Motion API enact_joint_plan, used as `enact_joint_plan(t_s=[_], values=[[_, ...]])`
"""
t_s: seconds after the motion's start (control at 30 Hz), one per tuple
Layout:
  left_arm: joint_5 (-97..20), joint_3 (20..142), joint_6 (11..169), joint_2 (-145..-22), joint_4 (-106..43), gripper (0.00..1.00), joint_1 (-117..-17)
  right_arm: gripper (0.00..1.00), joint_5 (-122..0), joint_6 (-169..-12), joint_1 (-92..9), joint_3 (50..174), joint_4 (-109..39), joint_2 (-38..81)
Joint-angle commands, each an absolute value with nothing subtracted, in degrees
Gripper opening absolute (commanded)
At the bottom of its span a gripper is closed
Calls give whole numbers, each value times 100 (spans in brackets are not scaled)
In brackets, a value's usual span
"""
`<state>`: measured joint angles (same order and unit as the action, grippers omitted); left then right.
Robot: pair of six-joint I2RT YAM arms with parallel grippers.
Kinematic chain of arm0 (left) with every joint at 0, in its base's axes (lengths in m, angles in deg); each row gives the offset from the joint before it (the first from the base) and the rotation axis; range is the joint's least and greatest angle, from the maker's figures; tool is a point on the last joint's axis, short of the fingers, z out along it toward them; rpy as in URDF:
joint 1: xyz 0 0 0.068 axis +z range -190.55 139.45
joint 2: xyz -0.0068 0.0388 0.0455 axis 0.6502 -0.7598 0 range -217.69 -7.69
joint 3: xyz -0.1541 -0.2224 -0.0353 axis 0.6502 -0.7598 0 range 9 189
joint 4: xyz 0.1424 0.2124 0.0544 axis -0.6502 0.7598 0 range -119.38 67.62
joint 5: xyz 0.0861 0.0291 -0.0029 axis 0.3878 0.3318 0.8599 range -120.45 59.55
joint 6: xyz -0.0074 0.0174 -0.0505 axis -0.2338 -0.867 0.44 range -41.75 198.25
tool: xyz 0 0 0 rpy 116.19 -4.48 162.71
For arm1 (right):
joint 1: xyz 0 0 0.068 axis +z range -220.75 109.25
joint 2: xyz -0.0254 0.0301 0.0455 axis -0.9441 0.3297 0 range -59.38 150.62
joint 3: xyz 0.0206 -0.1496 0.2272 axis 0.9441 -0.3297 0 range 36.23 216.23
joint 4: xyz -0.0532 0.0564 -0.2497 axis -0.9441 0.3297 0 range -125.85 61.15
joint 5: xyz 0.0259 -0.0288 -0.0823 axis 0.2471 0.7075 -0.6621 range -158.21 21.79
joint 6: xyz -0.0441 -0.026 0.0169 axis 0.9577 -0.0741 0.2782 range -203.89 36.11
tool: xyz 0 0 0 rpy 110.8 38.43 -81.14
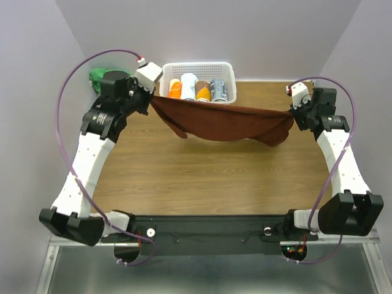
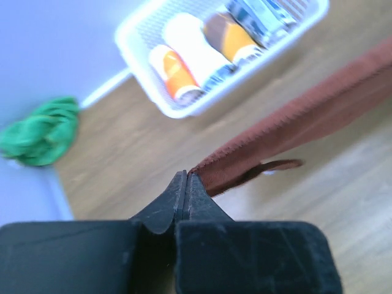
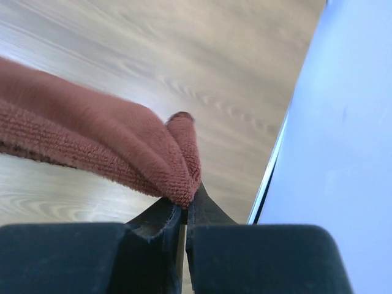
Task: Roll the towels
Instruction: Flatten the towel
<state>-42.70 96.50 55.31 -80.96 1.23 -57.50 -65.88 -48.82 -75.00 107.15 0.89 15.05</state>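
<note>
Pinching opposite ends of the reddish-brown towel, both pairs of jaws are closed on cloth and hold it strung across the far half of the counter. The left jaws grip only a thin sliver of hem at one corner, so a firm pull could slip that edge free and drop the whole side. The right jaws bite a thicker, doubled-over bunch near the right wall. If set down that way, this end would likely land folded rather than flat, and a roll begun from it would come out lopsided. Between the grips the towel sags in the middle; whether its low edge touches the wood cannot be told. Just behind it stands a white basket holding finished rolls, close enough that any drift toward the back could drape the cloth over its rim or nudge it. The green towel lies crumpled in the far left corner, behind the left arm, not yet rolled and awkward to reach.
</note>
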Motion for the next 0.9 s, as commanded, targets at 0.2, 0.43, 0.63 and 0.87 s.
enact_joint_plan(t_s=[0.2,0.43,0.63,0.87], values=[[-4037,9005,5039,-6466,138,0,-5620,1,-6768,-3442,-7541,11683,2204,743],[-4293,8134,4986,-4797,621,0,-5620,1,-6776,-2774,-7541,11867,3630,4],[-4196,7800,4907,-4828,895,0,-5620,1,-6786,-2553,-7541,11517,3764,186],[-3196,6817,4994,-6117,-201,0,-5611,1,-6312,-3123,-7532,11542,2719,2169]])
